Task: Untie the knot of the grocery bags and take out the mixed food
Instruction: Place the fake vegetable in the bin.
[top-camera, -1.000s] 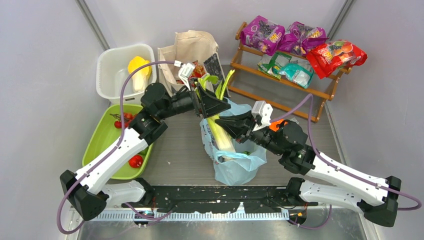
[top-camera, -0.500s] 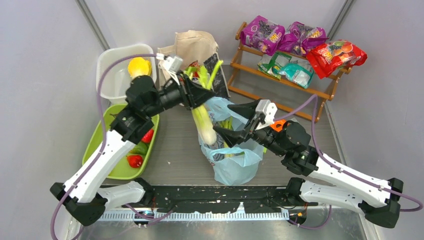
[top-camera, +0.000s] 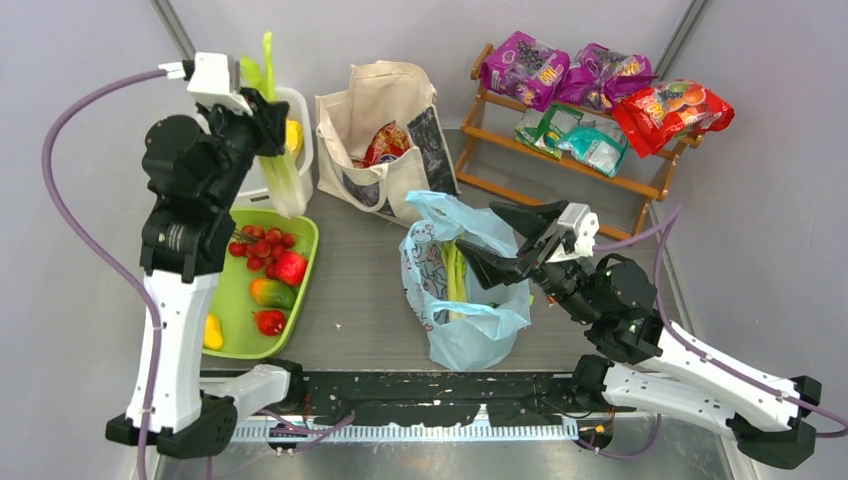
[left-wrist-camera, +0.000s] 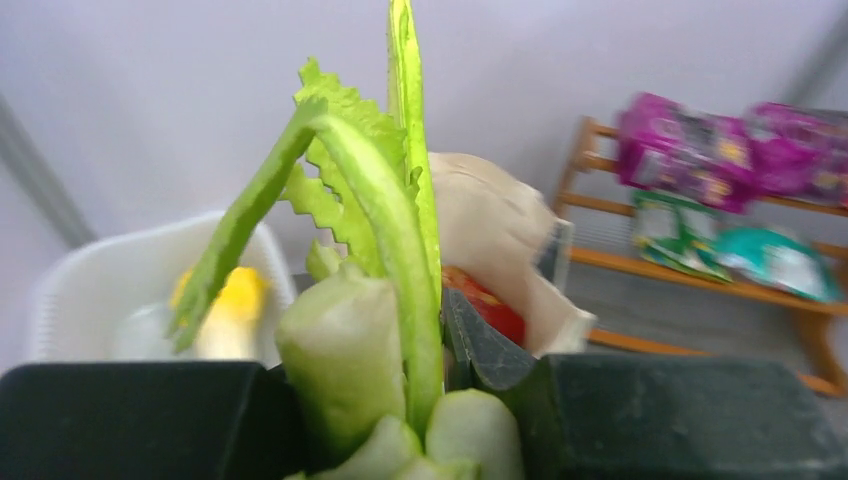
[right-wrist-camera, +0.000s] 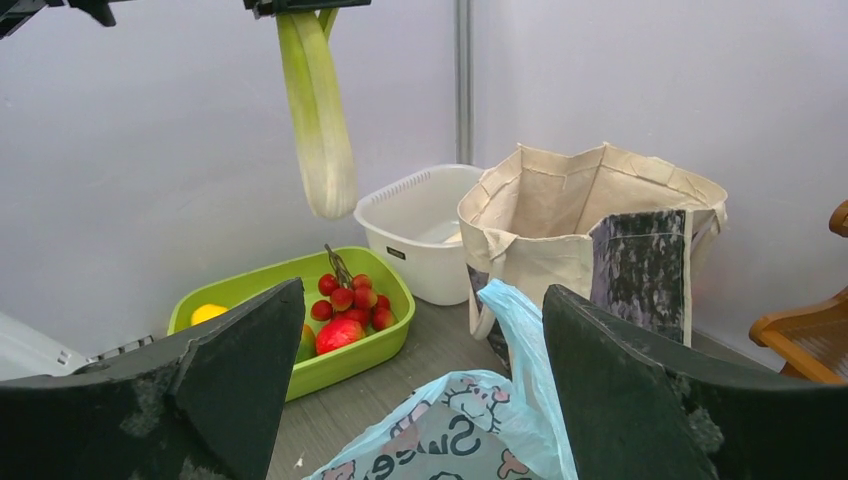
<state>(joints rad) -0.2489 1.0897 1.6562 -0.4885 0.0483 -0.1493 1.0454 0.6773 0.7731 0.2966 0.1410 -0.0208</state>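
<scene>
My left gripper (top-camera: 262, 118) is shut on a long green-white stalk (top-camera: 283, 180), held high over the white tub (top-camera: 297, 97). In the left wrist view the stalk (left-wrist-camera: 345, 360) fills the gap between the fingers of that gripper (left-wrist-camera: 385, 400). The right gripper (top-camera: 490, 235) stands open just above the light-blue bag (top-camera: 470, 335), empty. No knot shows: the bag's mouth gapes and another stalk (top-camera: 455, 275) lies inside. From the right wrist the bag (right-wrist-camera: 470, 420) sits under the gripper (right-wrist-camera: 420, 300) and the stalk (right-wrist-camera: 318, 120) hangs top left. The canvas tote (top-camera: 385, 90) holds a red packet (top-camera: 385, 143).
A green tray (top-camera: 305, 260) at the left holds red, green and yellow fruits (top-camera: 265, 245). A yellow vegetable (top-camera: 293, 135) lies in the tub. A wooden rack (top-camera: 560, 170) at the back right carries purple (top-camera: 525, 65), teal (top-camera: 590, 140) and red (top-camera: 670, 110) packets.
The left arm has lifted the stalk out of the blue bag and swung it up and left over the tub. The right gripper has opened and drawn back a little to the right.
</scene>
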